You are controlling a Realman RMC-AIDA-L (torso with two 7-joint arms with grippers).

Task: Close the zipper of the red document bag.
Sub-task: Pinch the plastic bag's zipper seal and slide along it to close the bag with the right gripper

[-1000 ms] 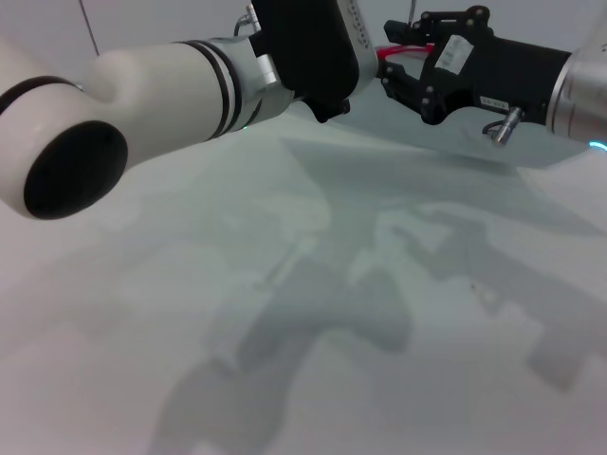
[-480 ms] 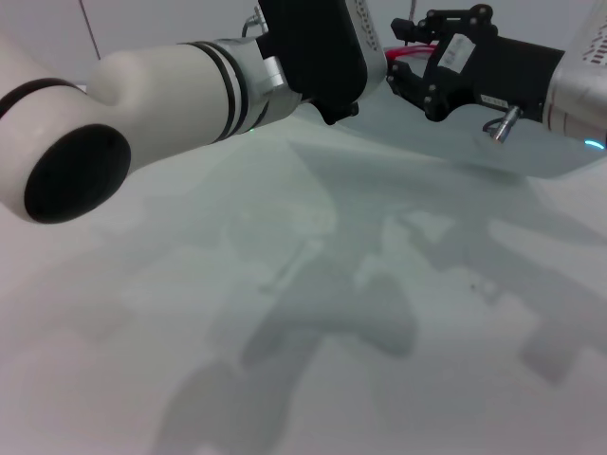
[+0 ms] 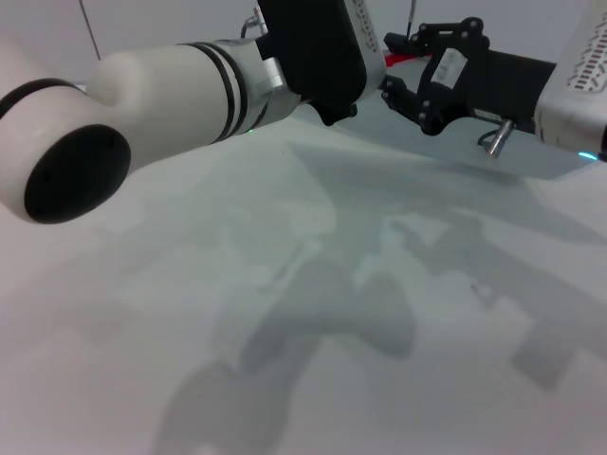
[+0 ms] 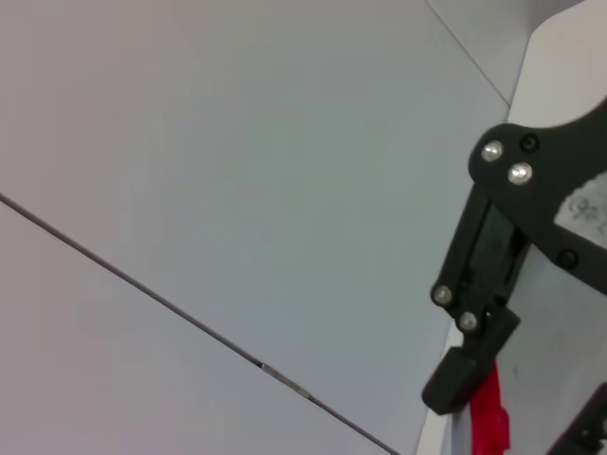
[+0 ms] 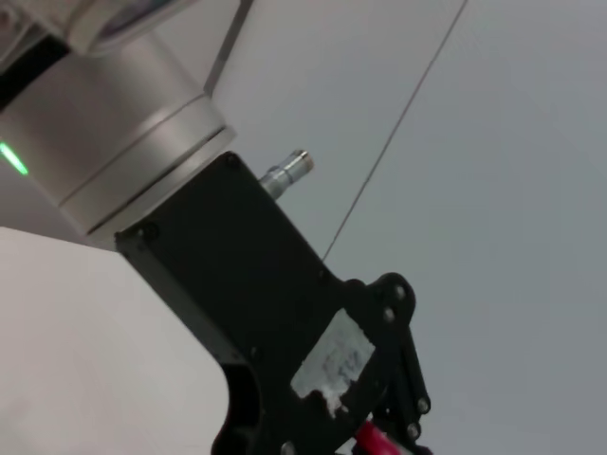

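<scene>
Bag point(image 3: 446, 133) lifted off table point(image 3: 285, 313) at far right, red zipper point(image 3: 400, 59) along top edge. Left gripper point(image 3: 365, 81) and right gripper point(image 3: 403, 81) meet there; grip state unclear for both.

A pale white table point(image 3: 313, 379) with a grey wall point(image 4: 237, 142) behind

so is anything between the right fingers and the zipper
Nothing visible does. The right gripper is already at the zipper on the raised far edge of the bag. The left gripper is right beside it and hides the rest of the strip.
</scene>
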